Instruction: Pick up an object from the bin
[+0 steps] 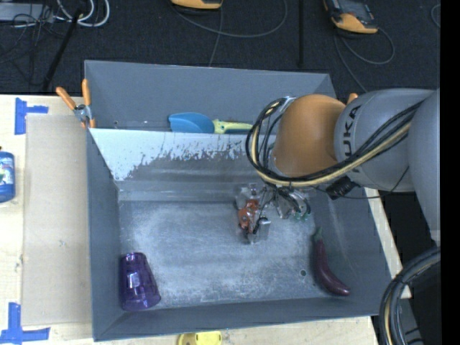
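The arm (392, 139) comes in from the right, and its orange cover (305, 135) and a loop of black cables (260, 139) hang over the back right part of the bin (215, 85). They block my view of the wrist and of the floor beneath it. Below them the claw (253, 225) points down near the middle of the bin floor, slightly right of centre. A small reddish-brown thing (249, 210) sits right at the claw, mixed in with the metal parts. I cannot make out what it is or whether it is gripped or only touching. Nor can I tell whether the claw is wide or narrow.

A dark purple aubergine (327, 270) lies near the right wall, well apart from the claw. A see-through purple cup (136, 282) lies on its side in the front left corner. A blue scoop (191, 123) with a yellow-green handle rests against the back wall. The handle's far end is cut off behind the cables.
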You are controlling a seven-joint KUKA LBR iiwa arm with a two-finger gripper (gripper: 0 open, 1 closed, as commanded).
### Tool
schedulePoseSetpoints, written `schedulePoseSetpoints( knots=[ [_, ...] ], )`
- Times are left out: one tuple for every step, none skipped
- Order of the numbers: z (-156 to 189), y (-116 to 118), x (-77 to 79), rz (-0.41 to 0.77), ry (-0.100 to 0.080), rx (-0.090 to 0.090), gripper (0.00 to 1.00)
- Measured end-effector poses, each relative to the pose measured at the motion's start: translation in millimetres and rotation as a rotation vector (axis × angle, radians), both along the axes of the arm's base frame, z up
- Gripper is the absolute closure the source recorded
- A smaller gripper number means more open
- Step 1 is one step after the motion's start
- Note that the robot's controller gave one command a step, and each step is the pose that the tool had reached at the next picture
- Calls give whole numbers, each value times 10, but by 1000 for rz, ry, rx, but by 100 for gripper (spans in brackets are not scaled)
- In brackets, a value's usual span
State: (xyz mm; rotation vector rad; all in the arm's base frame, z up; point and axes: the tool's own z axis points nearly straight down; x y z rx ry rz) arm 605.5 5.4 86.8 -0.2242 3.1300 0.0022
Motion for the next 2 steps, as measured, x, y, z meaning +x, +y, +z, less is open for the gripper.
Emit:
schedulePoseSetpoints(
  knots=[
    [0, 0, 0, 0, 0, 0, 100],
    [2085, -112, -139, -33, 4, -1, 100]
  ],
)
